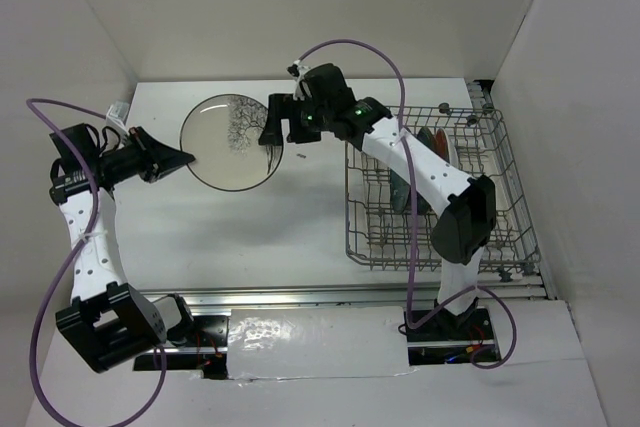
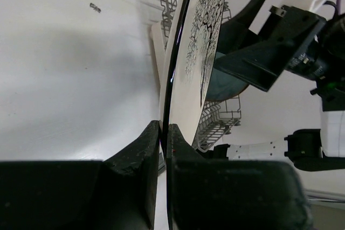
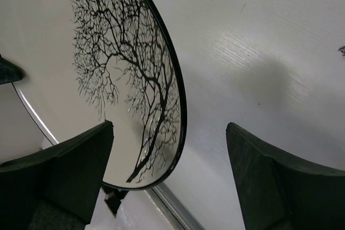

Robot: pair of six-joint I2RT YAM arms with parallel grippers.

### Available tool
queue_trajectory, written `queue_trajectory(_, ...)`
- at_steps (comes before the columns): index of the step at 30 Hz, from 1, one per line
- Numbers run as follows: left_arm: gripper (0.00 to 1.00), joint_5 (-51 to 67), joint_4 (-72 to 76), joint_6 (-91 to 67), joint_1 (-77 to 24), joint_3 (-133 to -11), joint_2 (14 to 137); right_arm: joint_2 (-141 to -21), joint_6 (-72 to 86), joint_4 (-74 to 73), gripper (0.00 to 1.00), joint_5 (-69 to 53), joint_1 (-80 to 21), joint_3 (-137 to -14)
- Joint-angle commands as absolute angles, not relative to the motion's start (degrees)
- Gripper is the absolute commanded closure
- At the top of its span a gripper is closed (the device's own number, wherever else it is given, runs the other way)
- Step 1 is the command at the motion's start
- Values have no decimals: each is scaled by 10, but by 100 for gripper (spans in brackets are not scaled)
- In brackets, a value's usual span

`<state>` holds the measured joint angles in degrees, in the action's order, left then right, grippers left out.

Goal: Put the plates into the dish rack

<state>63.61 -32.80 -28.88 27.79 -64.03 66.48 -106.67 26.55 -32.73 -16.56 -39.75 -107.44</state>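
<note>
Racked plates (image 1: 405, 187) stand in dish rack (image 1: 512, 209). Cream branch-pattern plate (image 1: 225, 147) outstanding, rim clamped by left end effector (image 1: 187, 158). Right end effector (image 1: 269, 125) apart.

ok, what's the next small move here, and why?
Probably close the right gripper. Its jaws are open with the plate rim between them, and the left gripper is shut on the opposite rim. Closing should set up a handover toward the rack.
</note>
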Motion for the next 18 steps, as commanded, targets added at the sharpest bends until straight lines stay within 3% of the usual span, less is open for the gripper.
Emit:
queue_trajectory(1,100,723,-292,-307,272,-672,642,-1082,279,-257,13,-223,-390,-1105)
queue_trajectory(6,100,731,-297,-302,270,-681,639,-1071,286,-208,29,-265,-384,-1077)
queue_trajectory(7,100,733,-296,-302,270,-682,638,-1065,291,-200,42,-271,-383,-1056)
queue_trajectory(8,100,732,-296,-302,269,-682,638,-1050,296,-190,49,-276,-381,-1044)
queue_trajectory(9,100,730,-298,-301,270,-681,639,-1039,299,-169,66,-275,-381,-1019)
queue_trajectory(11,100,725,-295,-305,270,-677,639,-1003,308,-145,82,-259,-380,-981)
queue_trajectory(12,100,724,-291,-308,269,-673,636,-993,309,-142,96,-253,-380,-972)
queue_trajectory(14,100,719,-286,-313,267,-669,639,-963,311,-146,100,-234,-378,-955)
queue_trajectory(16,70,723,-298,-309,266,-678,654,-944,309,-149,100,-218,-379,-945)
queue_trajectory(17,37,729,-302,-304,266,-683,663,-923,309,-155,100,-194,-381,-934)
queue_trajectory(18,26,729,-306,-301,266,-686,665,-912,307,-159,100,-182,-381,-930)
